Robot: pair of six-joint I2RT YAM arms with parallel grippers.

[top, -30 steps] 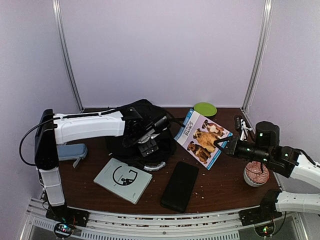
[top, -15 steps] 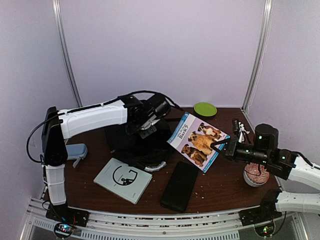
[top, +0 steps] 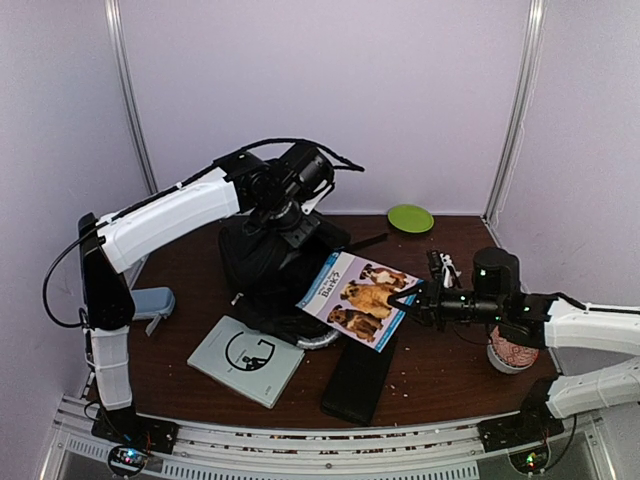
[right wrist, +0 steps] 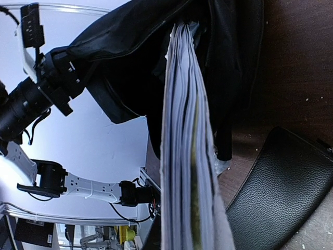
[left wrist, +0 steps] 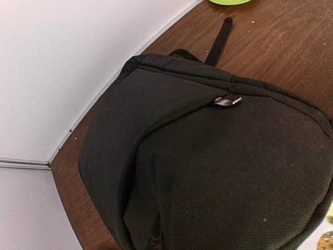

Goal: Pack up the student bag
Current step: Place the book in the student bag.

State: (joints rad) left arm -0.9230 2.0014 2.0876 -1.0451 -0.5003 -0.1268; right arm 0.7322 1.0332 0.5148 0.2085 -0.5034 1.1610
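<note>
The left gripper (top: pixel 291 226) pinches the top of the student bag (top: pixel 262 270) and holds it hauled upright at the back-left of the table (top: pixel 450 378), its base on the wood. The right gripper (top: pixel 408 300) is clamped on the right edge of a dog magazine (top: pixel 355 300), which it holds flat above the table with the far corner pointing at the bag. From the right wrist the magazine (right wrist: pixel 187 156) shows edge-on, its pages fanned, its far end lying against the bag's black fabric (whether it has entered an opening cannot be told). The left wrist camera sees only the bag (left wrist: pixel 218 172) from above, with a silver zipper pull (left wrist: pixel 227 101) on its ridge and a black strap (left wrist: pixel 218 41) trailing across the wood toward a green plate (top: pixel 411 217) at the back wall. In front of the bag lie a pale grey book (top: pixel 245 360) and, just beside it on the right, a slim black case (top: pixel 358 372) partly under the magazine. A grey pouch (top: pixel 140 302) sits at the left edge, and a patterned cup (top: pixel 510 352) stands under the right arm.
</note>
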